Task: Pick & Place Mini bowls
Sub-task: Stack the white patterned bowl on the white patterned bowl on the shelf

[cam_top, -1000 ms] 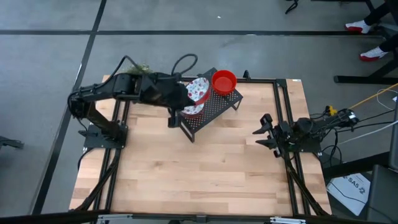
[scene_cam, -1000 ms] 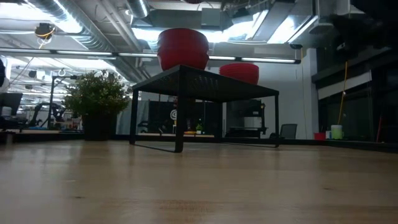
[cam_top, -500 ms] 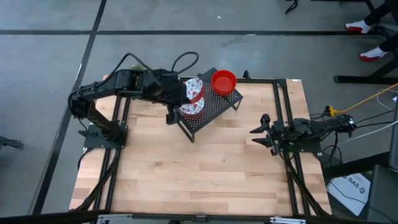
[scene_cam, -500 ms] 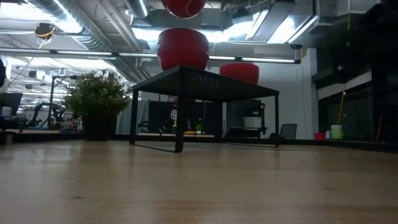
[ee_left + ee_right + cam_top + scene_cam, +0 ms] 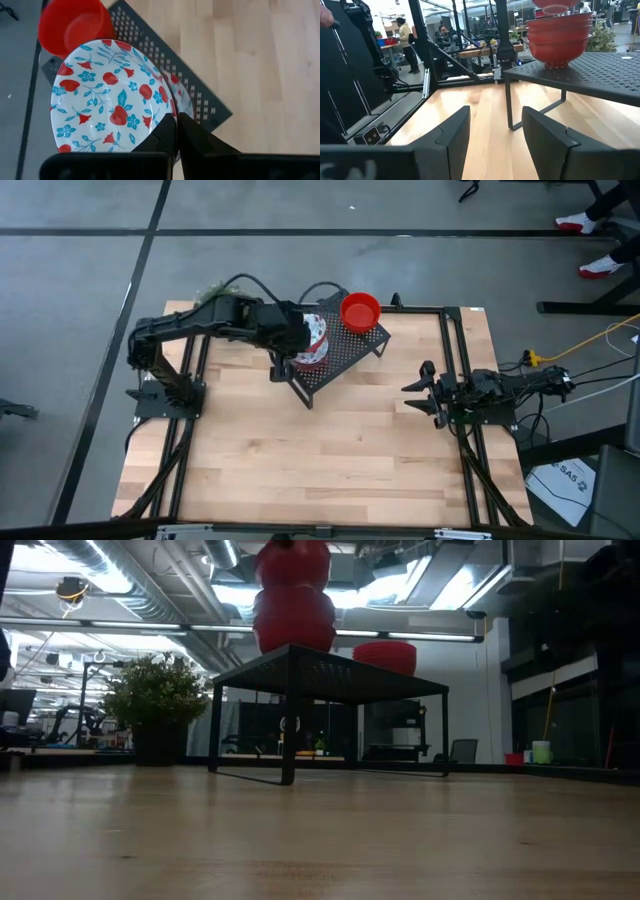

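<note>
High cam looks straight down, low cam level at tabletop; both share rack (image 5: 335, 355) (image 5: 330, 680).

Floral-patterned mini bowl (image 5: 107, 100) raised above a stack of bowls (image 5: 559, 42) at upper centre of the high view, lone red bowl (image 5: 360, 312) upright just right of the stack

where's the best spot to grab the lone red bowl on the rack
Probably the rim of the red bowl, from straight above: it sits upright, mouth open, alone at the far end of the black mesh rack, apart from the stack.
</note>
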You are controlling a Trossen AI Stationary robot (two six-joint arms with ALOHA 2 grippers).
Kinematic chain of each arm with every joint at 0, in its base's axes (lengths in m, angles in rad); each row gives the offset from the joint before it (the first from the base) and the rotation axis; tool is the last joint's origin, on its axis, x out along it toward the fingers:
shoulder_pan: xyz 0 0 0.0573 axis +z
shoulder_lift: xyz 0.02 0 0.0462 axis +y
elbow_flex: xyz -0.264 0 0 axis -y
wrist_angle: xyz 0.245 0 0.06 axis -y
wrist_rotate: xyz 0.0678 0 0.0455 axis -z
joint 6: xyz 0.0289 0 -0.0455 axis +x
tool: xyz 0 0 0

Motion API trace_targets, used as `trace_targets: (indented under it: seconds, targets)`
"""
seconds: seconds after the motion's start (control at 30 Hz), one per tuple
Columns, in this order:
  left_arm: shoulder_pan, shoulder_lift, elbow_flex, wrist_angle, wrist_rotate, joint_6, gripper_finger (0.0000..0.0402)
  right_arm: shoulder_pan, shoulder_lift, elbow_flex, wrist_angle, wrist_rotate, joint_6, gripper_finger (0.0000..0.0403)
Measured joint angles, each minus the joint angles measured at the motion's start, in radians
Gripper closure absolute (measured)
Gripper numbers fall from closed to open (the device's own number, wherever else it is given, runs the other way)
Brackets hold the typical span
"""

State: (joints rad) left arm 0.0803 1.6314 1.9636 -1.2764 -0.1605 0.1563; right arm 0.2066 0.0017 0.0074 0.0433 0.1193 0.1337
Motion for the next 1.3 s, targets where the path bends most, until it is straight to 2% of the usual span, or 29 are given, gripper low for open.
trace_targets:
  seconds: [0.37, 1.1, 1.3]
  targets:
    - [0.000, 0.074, 0.000, -0.048, -0.022, 0.084, 0.0397, 0.000, 0.000, 0.000, -0.002, -0.008, 0.014, 0.0224]
    - [-0.003, 0.118, -0.004, -0.070, -0.018, 0.094, 0.0395, 0.000, 0.004, 0.000, -0.004, -0.018, 0.019, 0.0224]
    - [-0.003, 0.118, -0.006, -0.066, -0.020, 0.093, 0.0377, 0.000, 0.005, 0.000, -0.004, -0.019, 0.019, 0.0224]
